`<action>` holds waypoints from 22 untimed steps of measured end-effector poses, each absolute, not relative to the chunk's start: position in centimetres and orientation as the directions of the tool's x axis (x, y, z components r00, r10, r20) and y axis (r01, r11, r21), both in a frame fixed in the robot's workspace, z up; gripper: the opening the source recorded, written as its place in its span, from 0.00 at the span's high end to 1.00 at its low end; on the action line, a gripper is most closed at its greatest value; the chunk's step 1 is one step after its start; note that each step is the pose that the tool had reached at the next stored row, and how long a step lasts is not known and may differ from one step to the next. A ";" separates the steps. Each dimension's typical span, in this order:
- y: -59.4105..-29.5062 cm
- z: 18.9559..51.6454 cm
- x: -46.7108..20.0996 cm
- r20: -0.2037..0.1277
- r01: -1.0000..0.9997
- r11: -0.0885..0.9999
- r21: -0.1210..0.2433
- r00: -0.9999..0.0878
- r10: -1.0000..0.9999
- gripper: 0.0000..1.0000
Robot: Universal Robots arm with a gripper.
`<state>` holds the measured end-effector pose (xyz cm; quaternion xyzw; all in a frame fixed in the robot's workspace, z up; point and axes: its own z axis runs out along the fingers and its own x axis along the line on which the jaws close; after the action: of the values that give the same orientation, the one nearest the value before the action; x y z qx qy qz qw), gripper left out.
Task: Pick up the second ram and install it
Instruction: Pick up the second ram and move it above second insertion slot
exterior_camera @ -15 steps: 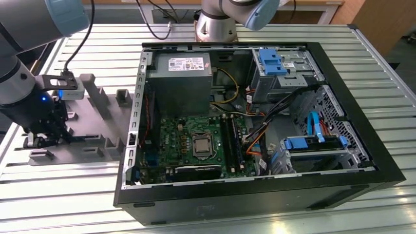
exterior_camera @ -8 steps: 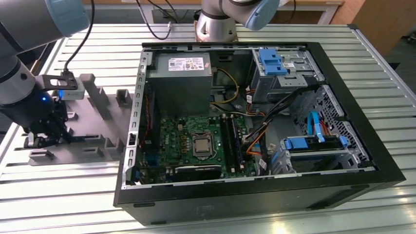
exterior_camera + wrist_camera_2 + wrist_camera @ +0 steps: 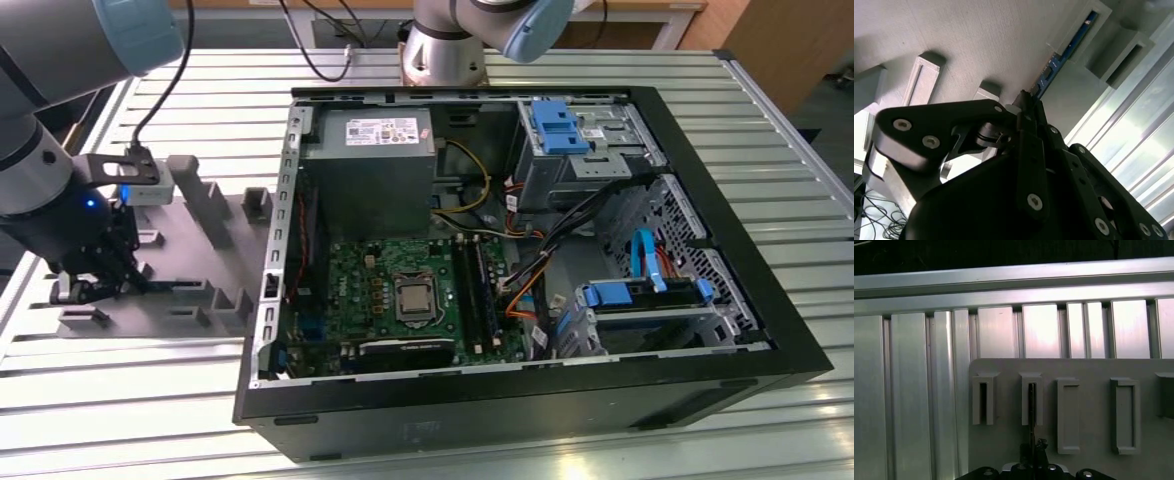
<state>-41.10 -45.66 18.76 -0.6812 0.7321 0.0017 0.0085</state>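
The second ram (image 3: 1056,62) stands on edge in the slotted posts of a grey holder (image 3: 979,40), its blue board and small dark chips showing in the second wrist view. In the first wrist view it (image 3: 1031,410) is seen edge-on as a thin dark line in one slot. The gripper (image 3: 1026,102) is at the stick's near end, and the fingers (image 3: 1030,145) are pressed together on it (no gap shows beside the board). In the exterior view the gripper (image 3: 94,285) is down on the holder (image 3: 200,290), which lies on the ribbed metal worktop (image 3: 134,400) at nine o'clock from the open computer case (image 3: 787,350). The green motherboard (image 3: 360,290) lies inside the case.
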 end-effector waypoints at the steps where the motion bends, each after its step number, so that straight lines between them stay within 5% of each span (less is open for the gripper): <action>1: -45.7 18.8 -41.1 -0.015 -0.997 0.071 -0.009 -0.071 -0.997 0.86; 22: -45.7 18.7 -41.1 -0.015 -0.997 -0.075 -0.009 0.075 -0.997 0.86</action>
<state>-41.10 -45.73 18.74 -0.7332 0.6799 0.0024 0.0084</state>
